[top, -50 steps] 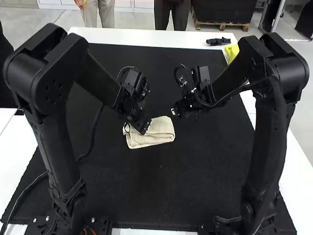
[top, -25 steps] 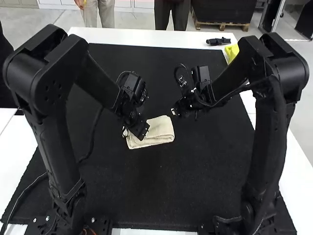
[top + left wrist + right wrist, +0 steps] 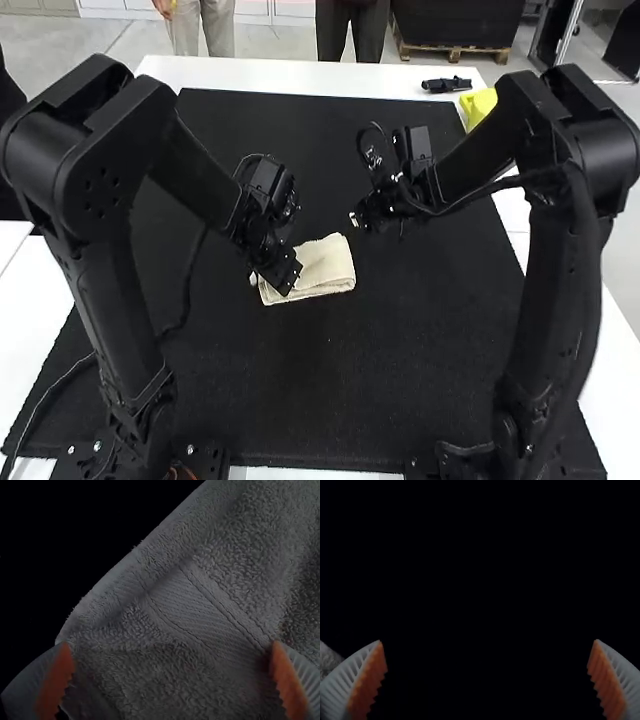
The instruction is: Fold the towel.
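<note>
The towel (image 3: 325, 268) lies on the black mat (image 3: 330, 400) that covers most of the white counter (image 3: 250, 70), around midway between the near and far edges and a little nearer the left edge than the right. It is cream, folded into a small, compact, roughly rectangular bundle, with layers stacked along its side toward the near edge.

The left tool (image 3: 284, 280) is over the towel's left end, partly covering it. In the left wrist view, the left tool (image 3: 170, 647) is open, its orange pads (image 3: 56, 682) well apart, with terry cloth and a flat woven band between them. Whether the fingers touch the cloth I cannot tell.

The right tool (image 3: 358, 219) is near the towel's right end on the side toward the far edge, apart from it. In the right wrist view, the right tool (image 3: 488, 642) is also open and holds nothing.

By the counter's far right corner lie a black object (image 3: 447, 85) and, along the right edge, something yellow (image 3: 480, 103).
</note>
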Action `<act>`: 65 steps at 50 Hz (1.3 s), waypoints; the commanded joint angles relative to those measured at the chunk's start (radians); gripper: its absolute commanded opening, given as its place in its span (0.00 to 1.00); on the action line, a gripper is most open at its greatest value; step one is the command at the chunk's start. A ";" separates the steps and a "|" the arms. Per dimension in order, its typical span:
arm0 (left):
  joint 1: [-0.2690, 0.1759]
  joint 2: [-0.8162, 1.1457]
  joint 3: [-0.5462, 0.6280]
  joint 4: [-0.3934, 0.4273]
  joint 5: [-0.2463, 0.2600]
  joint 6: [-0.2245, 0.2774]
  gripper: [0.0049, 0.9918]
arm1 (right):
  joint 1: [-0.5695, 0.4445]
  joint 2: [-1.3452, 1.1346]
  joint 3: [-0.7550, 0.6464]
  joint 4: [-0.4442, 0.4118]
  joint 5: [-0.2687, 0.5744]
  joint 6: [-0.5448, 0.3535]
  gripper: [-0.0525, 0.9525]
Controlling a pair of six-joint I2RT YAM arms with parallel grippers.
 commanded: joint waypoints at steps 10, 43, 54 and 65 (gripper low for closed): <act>-0.078 0.005 -0.031 0.027 0.000 -0.001 0.92 | 0.006 -0.107 0.002 -0.008 0.002 0.001 0.97; 0.120 -0.128 0.086 0.027 0.001 -0.046 0.94 | -0.031 -0.136 0.045 0.062 0.026 0.108 0.97; 0.204 -0.168 0.116 0.080 0.023 -0.075 0.95 | -0.064 -0.144 0.042 0.168 0.030 0.237 0.97; 0.375 -0.168 0.092 0.277 0.032 -0.158 0.95 | -0.193 -0.199 -0.002 0.320 0.100 0.452 0.97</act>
